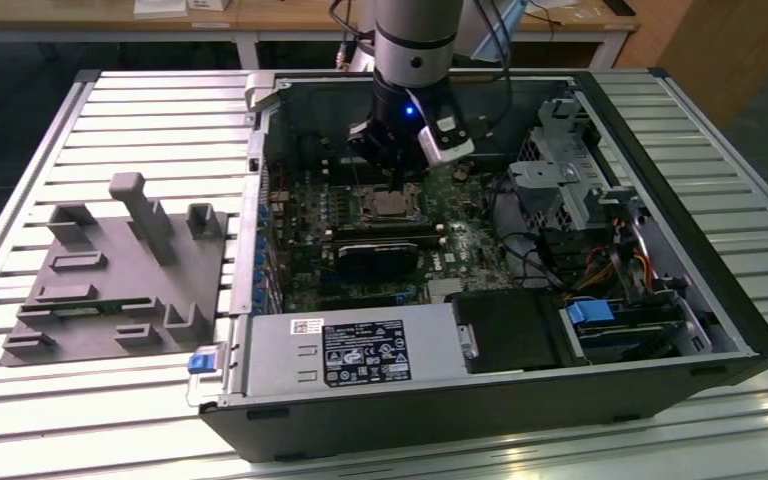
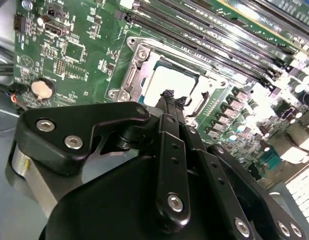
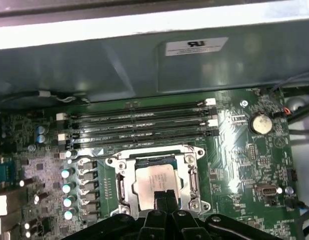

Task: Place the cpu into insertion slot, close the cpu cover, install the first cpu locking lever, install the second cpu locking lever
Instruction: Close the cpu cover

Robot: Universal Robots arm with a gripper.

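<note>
The cpu [image 3: 153,179] [image 2: 169,82] [image 1: 387,205], a silver-grey square, lies flat in the insertion slot [image 3: 110,161] on the green motherboard. The silvery cpu cover [image 3: 155,152] [image 2: 138,59] lies down around it, and the chip's top shows through the cover's window. My gripper [image 3: 164,198] [image 2: 171,96] [image 1: 391,172] hangs just above the chip. Its black fingertips are pressed together and hold nothing. Whether they touch the chip I cannot tell.
The open computer case [image 1: 744,300] lies on a slatted table. Memory slots [image 3: 139,122] run beside the socket. A power supply [image 1: 344,350], a drive cage [image 1: 564,170] and cables [image 1: 544,260] fill the case. A grey fixture [image 1: 117,270] sits at the exterior view's left.
</note>
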